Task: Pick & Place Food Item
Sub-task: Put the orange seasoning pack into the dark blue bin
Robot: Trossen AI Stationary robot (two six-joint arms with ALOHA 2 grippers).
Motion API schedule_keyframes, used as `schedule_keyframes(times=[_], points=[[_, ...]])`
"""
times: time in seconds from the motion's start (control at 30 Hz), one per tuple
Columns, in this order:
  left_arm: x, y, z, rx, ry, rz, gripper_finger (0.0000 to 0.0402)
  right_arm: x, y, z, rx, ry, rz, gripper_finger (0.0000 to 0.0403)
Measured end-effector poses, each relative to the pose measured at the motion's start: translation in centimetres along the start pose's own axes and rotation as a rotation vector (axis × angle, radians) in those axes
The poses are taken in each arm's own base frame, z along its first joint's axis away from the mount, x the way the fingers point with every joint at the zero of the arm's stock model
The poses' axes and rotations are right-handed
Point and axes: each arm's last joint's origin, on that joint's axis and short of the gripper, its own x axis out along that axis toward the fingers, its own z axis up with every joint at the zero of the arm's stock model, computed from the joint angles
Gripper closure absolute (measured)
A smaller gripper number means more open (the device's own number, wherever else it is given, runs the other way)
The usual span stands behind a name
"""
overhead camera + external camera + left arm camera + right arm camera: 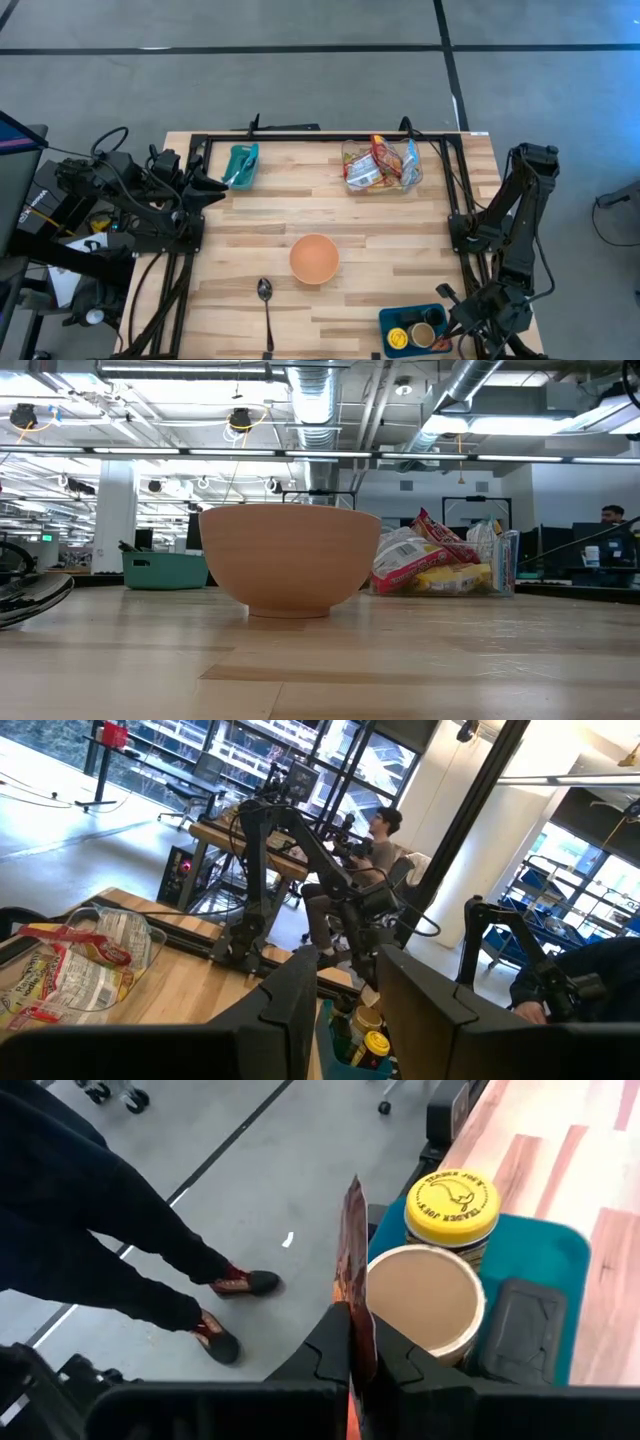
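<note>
- The right gripper (358,1342) has its two dark fingers pressed together on a thin packet (352,1270), which is seen edge-on in the right wrist view.
- The packet is flat and narrow, reddish-brown along the edge that shows; its faces are turned away, so any print on it cannot be read.
- Its long axis runs out from between the fingers, in line with them, and its free end tapers to a point beyond the fingertips.
- The packet stands just beside a tan round tub (425,1300), over the edge of a blue tray (560,1255) at the table's near right corner.
- In the tray next to the tub sit a yellow-lidded jar (452,1200) and a dark flat object (512,1330).
- In the high view the right gripper (462,318) is at the blue tray (392,320), at the near right corner of the wooden table (250,230).
- The left gripper (222,186) waits at the table's left side near a teal bin (241,165); its jaws stand slightly apart with nothing between them.
- An orange bowl (314,258) sits near the table's middle, a spoon (266,310) near its front edge, and a clear container of snack packets (380,165) at the far side.
- A person's dark-trousered legs (90,1220) stand on the floor beside the table.
</note>
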Motion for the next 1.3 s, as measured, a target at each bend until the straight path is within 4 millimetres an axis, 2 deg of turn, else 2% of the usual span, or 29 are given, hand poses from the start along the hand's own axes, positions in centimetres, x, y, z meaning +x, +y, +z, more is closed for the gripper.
schedule_keyframes(times=[0.43,0.73,1.3], points=[[0.0,0.0,0.0,0.0,0.0,0.0,0.0298,0.3,-0.6,0.4,-0.052,-0.005,-0.028,0.0403],[0.0,0.0,0.0,0.0,0.0,0.0,0.0298,1.5,0.0,-0.9,-0.071,0.058,-0.036,0.0403],[0.0,0.0,0.0,0.0,0.0,0.0,0.0298,1.7,0.6,-1.6,-0.021,0.096,-0.01,0.0403]])
